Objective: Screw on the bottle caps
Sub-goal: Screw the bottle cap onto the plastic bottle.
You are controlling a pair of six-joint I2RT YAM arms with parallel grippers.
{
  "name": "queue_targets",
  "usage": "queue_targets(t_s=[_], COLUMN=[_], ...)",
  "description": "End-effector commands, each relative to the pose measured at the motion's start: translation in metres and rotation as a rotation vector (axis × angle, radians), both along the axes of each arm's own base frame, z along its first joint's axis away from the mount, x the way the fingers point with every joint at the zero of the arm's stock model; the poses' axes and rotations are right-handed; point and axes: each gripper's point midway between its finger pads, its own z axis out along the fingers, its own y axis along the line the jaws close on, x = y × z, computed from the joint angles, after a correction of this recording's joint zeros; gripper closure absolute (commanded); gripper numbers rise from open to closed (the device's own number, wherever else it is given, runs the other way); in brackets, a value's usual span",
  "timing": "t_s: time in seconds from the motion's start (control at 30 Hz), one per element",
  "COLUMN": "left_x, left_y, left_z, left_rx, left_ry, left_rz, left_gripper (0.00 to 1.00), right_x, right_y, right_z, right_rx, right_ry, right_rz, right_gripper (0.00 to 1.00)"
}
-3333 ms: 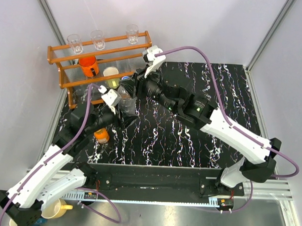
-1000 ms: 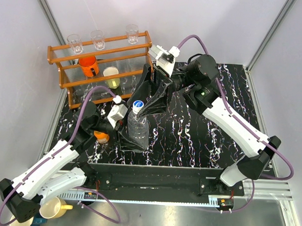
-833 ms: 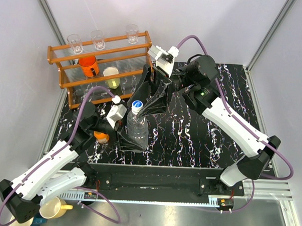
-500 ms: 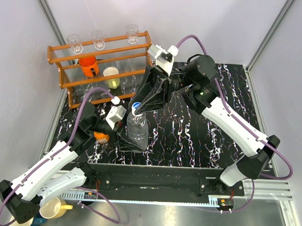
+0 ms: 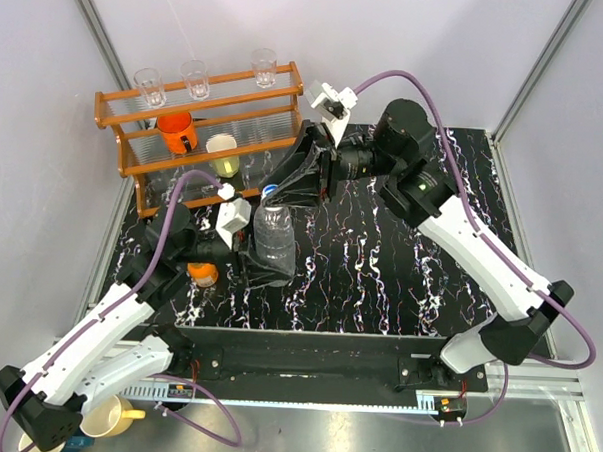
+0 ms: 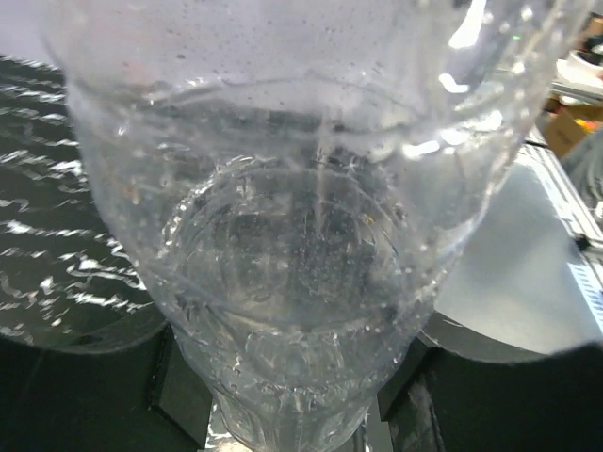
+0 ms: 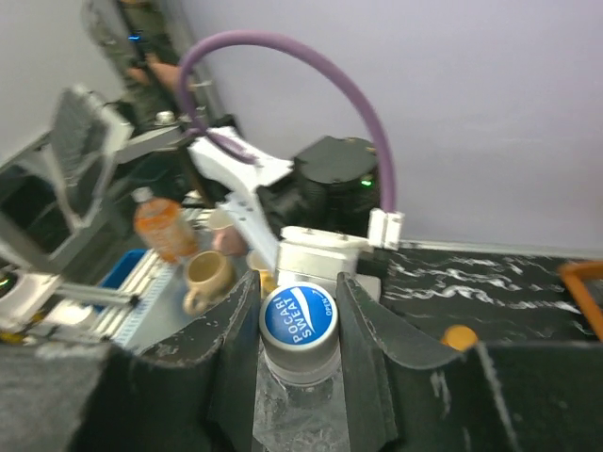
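Note:
My left gripper [image 5: 258, 264] is shut on the lower body of the clear plastic bottle [image 5: 274, 240], which is held upright above the dark marbled table. That bottle [image 6: 301, 217] fills the left wrist view, with dark fingers [image 6: 89, 395] on both sides. The blue cap [image 7: 299, 315] sits on the bottle's neck. My right gripper [image 7: 299, 330] is shut on it, one finger pressing each side. From above, this gripper [image 5: 273, 197] reaches in from the back right. The short orange bottle [image 5: 202, 274] stands left of the clear one, partly behind my left arm.
An orange wooden rack [image 5: 126, 113] at the back left carries clear glasses, an orange mug [image 5: 176, 130] and a pale cup [image 5: 223, 153]. A yellow mug [image 5: 113, 416] sits off the table near the left arm's base.
My right gripper has closed its fingers on the blue cap again. The left gripper keeps its hold; the bottle has shifted away from the rack.

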Motion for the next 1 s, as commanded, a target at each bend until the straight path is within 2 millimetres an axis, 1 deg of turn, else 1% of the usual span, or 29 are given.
queue_targets(t_s=[0.0, 0.03, 0.07, 0.1, 0.13, 0.17, 0.2, 0.23, 0.27, 0.3, 0.33, 0.37, 0.4, 0.53, 0.57, 0.6, 0.67, 0.7, 0.73, 0.77, 0.8, 0.83, 0.87, 0.9, 0.93, 0.97], left_x=[0.049, 0.059, 0.065, 0.07, 0.08, 0.085, 0.089, 0.097, 0.101, 0.109, 0.113, 0.117, 0.121, 0.129, 0.13, 0.129, 0.125, 0.118, 0.113, 0.108, 0.097, 0.091, 0.082, 0.068, 0.059, 0.051], left_y=[0.008, 0.012, 0.013, 0.016, 0.02, 0.023, 0.026, 0.031, 0.033, 0.039, 0.042, 0.045, 0.049, 0.059, 0.06, 0.06, 0.058, 0.053, 0.05, 0.047, 0.04, 0.037, 0.033, 0.026, 0.023, 0.02], left_z=[0.019, 0.019, 0.02, 0.017, 0.015, 0.014, 0.015, 0.012, 0.012, 0.011, 0.011, 0.011, 0.009, 0.007, 0.006, 0.006, 0.004, 0.005, 0.006, 0.004, 0.006, 0.007, 0.007, 0.009, 0.012, 0.012], left_rx=[-0.028, -0.025, -0.024, -0.009, 0.003, 0.013, 0.02, 0.034, 0.042, 0.051, 0.056, 0.061, 0.069, 0.088, 0.091, 0.091, 0.085, 0.073, 0.063, 0.057, 0.042, 0.028, 0.018, 0.006, -0.013, -0.02], left_ry=[-0.096, -0.101, -0.116, -0.11, -0.108, -0.124, -0.133, -0.132, -0.147, -0.15, -0.153, -0.157, -0.157, -0.163, -0.161, -0.161, -0.153, -0.15, -0.146, -0.136, -0.13, -0.121, -0.118, -0.118, -0.123, -0.114], left_rz=[0.282, 0.34, 0.37, 0.402, 0.464, 0.491, 0.518, 0.57, 0.594, 0.644, 0.67, 0.698, 0.729, 0.797, 0.805, 0.802, 0.778, 0.736, 0.707, 0.675, 0.607, 0.568, 0.52, 0.434, 0.38, 0.333], left_gripper=[1.0, 1.0, 1.0, 1.0, 1.0, 1.0, 1.0, 1.0, 1.0, 1.0, 1.0, 1.0, 1.0, 1.0, 1.0, 1.0, 1.0, 1.0, 1.0, 1.0, 1.0, 1.0, 1.0, 1.0, 1.0, 1.0], right_x=[0.04, 0.046, 0.052, 0.067, 0.071, 0.075, 0.089, 0.091, 0.088, 0.099, 0.1, 0.097, 0.097, 0.098, 0.102, 0.099, 0.099, 0.099, 0.099, 0.097, 0.096, 0.095, 0.089, 0.083, 0.091, 0.073], right_y=[-0.001, 0.0, -0.001, -0.004, -0.004, -0.005, -0.008, -0.008, -0.004, -0.005, -0.004, 0.001, 0.005, 0.016, 0.016, 0.02, 0.021, 0.019, 0.015, 0.006, 0.0, -0.006, -0.01, -0.022, -0.036, -0.04], right_z=[-0.031, -0.038, -0.039, -0.042, -0.043, -0.045, -0.045, -0.046, -0.048, -0.051, -0.053, -0.055, -0.058, -0.064, -0.065, -0.066, -0.061, -0.057, -0.052, -0.039, -0.032, -0.023, -0.014, 0.001, 0.008, 0.02], right_rx=[-0.117, -0.13, -0.135, -0.143, -0.146, -0.149, -0.152, -0.156, -0.164, -0.174, -0.18, -0.187, -0.192, -0.215, -0.211, -0.209, -0.193, -0.184, -0.176, -0.14, -0.119, -0.098, -0.079, -0.04, -0.019, 0.012], right_ry=[0.011, 0.02, 0.025, 0.045, 0.05, 0.065, 0.082, 0.092, 0.105, 0.12, 0.126, 0.128, 0.131, 0.129, 0.141, 0.148, 0.156, 0.146, 0.122, 0.115, 0.104, 0.082, 0.073, 0.066, 0.076, 0.063], right_rz=[-0.31, -0.344, -0.384, -0.491, -0.521, -0.55, -0.649, -0.678, -0.691, -0.781, -0.8, -0.827, -0.854, -0.979, -1.026, -1.027, -1.029, -1.027, -1.031, -1.041, -1.042, -1.035, -1.0, -0.977, -0.982, -0.87], right_gripper=[0.87, 0.9, 0.9, 0.91, 0.92, 0.93, 0.93, 0.94, 0.94, 0.94, 0.94, 0.94, 0.93, 0.94, 0.94, 0.87, 0.67, 0.52, 0.47, 0.41, 0.34, 0.17, 0.12, 0.07, 0.02, 0.0])
